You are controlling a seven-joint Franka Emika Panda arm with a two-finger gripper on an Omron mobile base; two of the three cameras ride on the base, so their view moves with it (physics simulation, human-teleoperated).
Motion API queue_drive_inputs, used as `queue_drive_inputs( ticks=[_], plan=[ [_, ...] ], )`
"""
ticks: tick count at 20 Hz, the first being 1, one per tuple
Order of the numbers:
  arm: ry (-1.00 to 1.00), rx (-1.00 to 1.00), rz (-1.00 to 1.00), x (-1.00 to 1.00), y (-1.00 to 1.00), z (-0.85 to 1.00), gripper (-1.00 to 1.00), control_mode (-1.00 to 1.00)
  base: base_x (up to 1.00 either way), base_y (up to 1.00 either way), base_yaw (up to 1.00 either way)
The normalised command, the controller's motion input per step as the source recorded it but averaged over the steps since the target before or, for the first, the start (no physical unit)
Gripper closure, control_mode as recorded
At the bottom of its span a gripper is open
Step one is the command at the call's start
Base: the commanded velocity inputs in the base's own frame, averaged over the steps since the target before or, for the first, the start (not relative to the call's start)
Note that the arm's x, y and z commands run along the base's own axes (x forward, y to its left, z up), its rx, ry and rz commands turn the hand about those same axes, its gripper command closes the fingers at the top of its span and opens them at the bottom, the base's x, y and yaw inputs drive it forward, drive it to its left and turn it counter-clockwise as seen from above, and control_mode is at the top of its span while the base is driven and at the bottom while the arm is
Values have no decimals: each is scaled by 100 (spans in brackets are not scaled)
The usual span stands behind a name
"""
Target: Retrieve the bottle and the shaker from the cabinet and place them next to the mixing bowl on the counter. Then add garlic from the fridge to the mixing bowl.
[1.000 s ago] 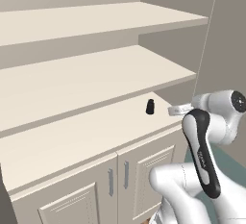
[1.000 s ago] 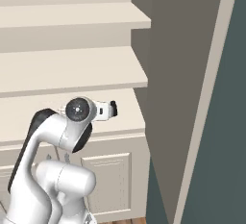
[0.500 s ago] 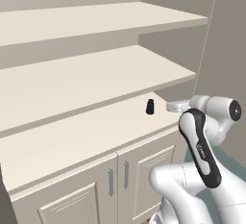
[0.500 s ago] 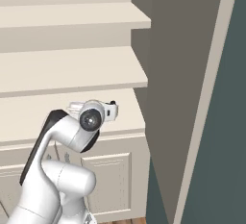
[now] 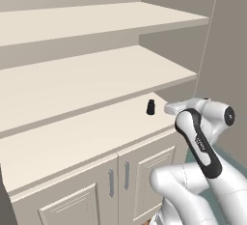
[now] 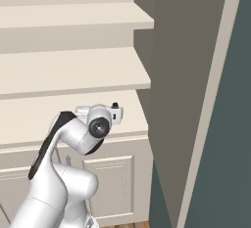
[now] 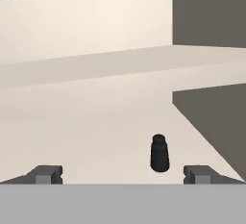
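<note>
The shaker (image 5: 151,106), a small black cylinder with a narrower top, stands upright near the right end of the cabinet's lowest open shelf (image 5: 72,137). In the hand view the shaker (image 7: 159,154) stands just ahead, a little right of centre. My gripper (image 7: 124,176) is open, its fingertips (image 7: 45,175) wide apart with nothing between them. In the left base view the white hand (image 5: 174,107) hovers just right of the shaker, apart from it. The bottle, the mixing bowl, the counter, the garlic and the fridge are out of view.
Two more flat shelves (image 5: 96,77) lie above the lowest one. A dark side wall (image 7: 211,117) closes the shelf's right end, close behind the shaker. Panelled double doors with grey handles (image 5: 127,175) sit below. A tall pale panel edge (image 6: 211,100) stands at right.
The arm's wrist has swung forward and lower, and the hand has edged slightly toward the shaker. The shaker has not moved and the gripper has stayed open.
</note>
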Motion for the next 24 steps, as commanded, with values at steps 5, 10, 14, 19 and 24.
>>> queue_drive_inputs(
  ticks=[5, 10, 14, 19, 24],
  plan=[
    [-2, 0, 0, 29, 0, -14, -100, -100, 0, 0, 0],
    [0, 0, 0, 19, 0, -2, -100, -100, 0, 0, 0],
    [0, 0, 0, 14, 0, -1, -100, -100, 0, 0, 0],
    [0, 0, 0, 15, 0, -4, -100, -100, 0, 0, 0],
    [0, 0, 0, 8, 0, -30, -100, -100, 0, 0, 0]
  ],
)
